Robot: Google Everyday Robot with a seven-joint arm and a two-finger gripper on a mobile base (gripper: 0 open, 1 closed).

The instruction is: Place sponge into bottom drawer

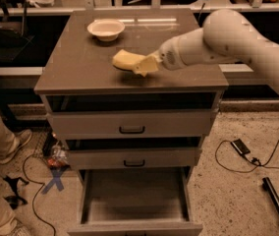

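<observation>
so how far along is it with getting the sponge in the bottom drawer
Done: the bottom drawer is pulled open, and the gripper is shut on the sponge. In hand: the sponge looks held just off the cabinet top, with a shadow under it. Left: carry it down to the drawer and release it on the bare floor.

sponge (126, 59) in gripper (148, 66) over cabinet top (78, 68) | bowl (106, 29) behind | bottom drawer (134, 193) open below
</observation>
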